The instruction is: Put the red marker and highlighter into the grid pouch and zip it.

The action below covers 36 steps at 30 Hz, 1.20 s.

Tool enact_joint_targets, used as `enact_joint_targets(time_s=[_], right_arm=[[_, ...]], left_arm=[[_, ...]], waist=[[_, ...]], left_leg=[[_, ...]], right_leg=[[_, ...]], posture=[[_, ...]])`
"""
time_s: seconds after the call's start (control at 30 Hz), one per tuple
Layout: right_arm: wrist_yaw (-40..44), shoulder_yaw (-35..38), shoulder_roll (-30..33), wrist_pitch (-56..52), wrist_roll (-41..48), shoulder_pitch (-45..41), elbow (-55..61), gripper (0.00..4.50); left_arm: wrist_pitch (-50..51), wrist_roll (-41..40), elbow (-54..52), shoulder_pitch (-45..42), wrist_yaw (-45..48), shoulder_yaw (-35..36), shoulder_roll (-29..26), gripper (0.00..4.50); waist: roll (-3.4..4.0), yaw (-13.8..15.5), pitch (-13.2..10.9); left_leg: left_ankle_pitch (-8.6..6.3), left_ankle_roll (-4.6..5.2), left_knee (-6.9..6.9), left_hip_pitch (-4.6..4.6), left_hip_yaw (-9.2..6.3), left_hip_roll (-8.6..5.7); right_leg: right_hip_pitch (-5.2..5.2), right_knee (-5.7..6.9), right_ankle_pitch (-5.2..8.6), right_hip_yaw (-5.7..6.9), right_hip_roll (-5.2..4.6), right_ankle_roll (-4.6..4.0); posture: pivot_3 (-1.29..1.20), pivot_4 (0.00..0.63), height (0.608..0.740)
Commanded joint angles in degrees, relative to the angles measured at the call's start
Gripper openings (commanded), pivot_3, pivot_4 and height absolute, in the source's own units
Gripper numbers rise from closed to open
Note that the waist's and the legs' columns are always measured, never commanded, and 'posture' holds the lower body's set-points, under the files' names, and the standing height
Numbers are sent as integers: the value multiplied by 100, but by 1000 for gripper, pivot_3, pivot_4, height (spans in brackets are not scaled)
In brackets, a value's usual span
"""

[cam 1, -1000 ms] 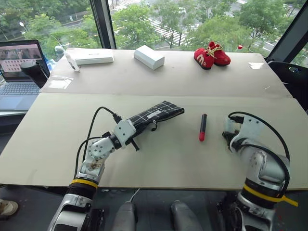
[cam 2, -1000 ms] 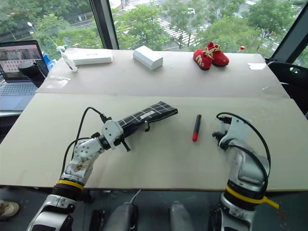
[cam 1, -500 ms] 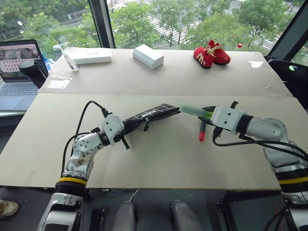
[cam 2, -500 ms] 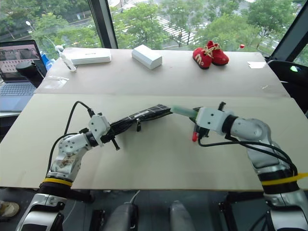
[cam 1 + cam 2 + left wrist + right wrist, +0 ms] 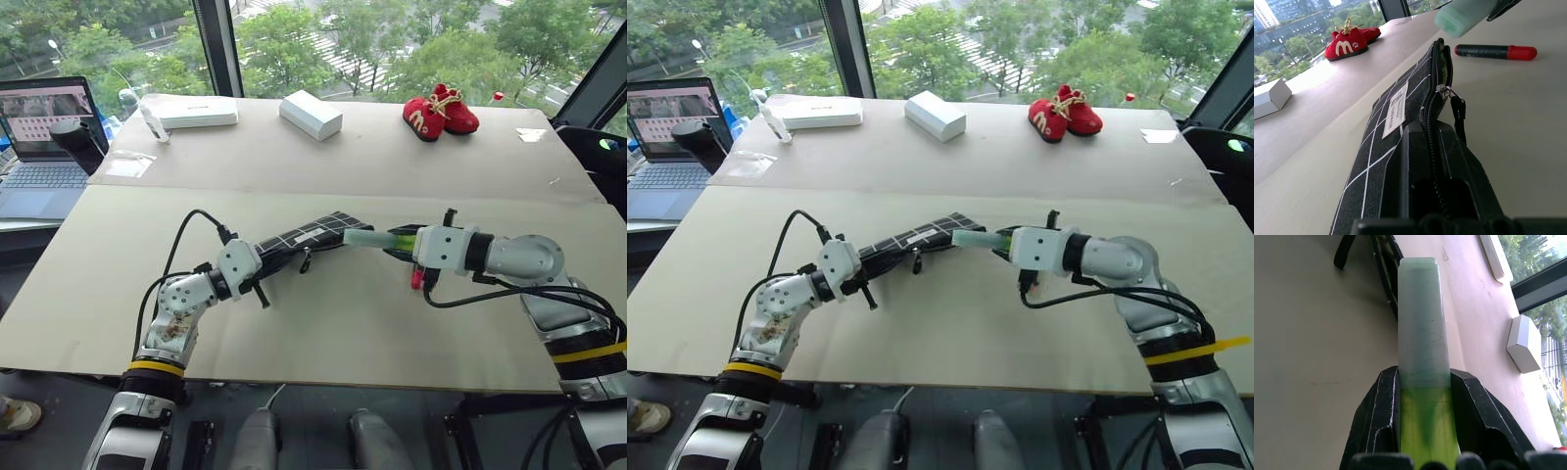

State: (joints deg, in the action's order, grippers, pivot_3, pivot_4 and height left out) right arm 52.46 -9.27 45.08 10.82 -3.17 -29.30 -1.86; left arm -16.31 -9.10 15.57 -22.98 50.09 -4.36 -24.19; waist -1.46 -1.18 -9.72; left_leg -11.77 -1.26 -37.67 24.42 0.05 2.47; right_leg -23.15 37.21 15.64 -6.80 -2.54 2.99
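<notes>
The highlighter (image 5: 375, 239) is right up at the open end of the grid pouch (image 5: 312, 236) now, pale cap leading and just about meeting the pouch's mouth. Half a second back the cap's tip was already right at the pouch's end, and a second ago the right arm was folded down by the table's near edge with nothing of the highlighter showing. The right gripper (image 5: 1425, 418) has swung in toward the left and is clamped on the highlighter's green body, one black finger (image 5: 1376, 423) on each side, cap sticking out ahead.

The pouch itself hangs above the table (image 5: 323, 333), held at its near end by the left gripper (image 5: 1437, 188), jaws nearly closed on the fabric along the zipper. It's much where it was, angled a touch flatter. In the left wrist view the zipper is parted at the far end, the black pull strap (image 5: 1459, 117) dangling, white label (image 5: 1395, 108) facing up.

The red marker (image 5: 1495, 51) lies flat on the table under the right gripper, untouched, same spot as before.

At the back, red baby shoes (image 5: 440, 108) and a white box (image 5: 311, 114); a laptop (image 5: 44, 132) off to the left.
</notes>
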Motion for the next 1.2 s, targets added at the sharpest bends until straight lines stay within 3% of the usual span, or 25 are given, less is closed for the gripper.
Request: enact_joint_targets(time_s=[0.03,0.97,1.2], right_arm=[[58,262,130,-7,141,27,221,1049],[-127,-35,-175,-138,-605,-525,-590,1049],[125,84,-190,-216,-228,-481,-443,1049]], left_arm=[[-151,-13,-23,-105,-46,52,21,0],[-47,-14,-324,-144,-136,-44,153,0],[-17,-21,-354,-141,-175,-52,165,0]], waist=[[0,7,0],[0,29,0],[0,28,0]], left_leg=[[0,0,0,0,0,0],[0,0,-8,0,0,-1],[0,0,-10,0,0,-1]], right_leg=[[0,0,0,0,0,0],[0,10,-1,0,0,0],[0,14,-1,-1,0,0]], posture=[[0,150,729],[0,150,729],[0,150,729]])
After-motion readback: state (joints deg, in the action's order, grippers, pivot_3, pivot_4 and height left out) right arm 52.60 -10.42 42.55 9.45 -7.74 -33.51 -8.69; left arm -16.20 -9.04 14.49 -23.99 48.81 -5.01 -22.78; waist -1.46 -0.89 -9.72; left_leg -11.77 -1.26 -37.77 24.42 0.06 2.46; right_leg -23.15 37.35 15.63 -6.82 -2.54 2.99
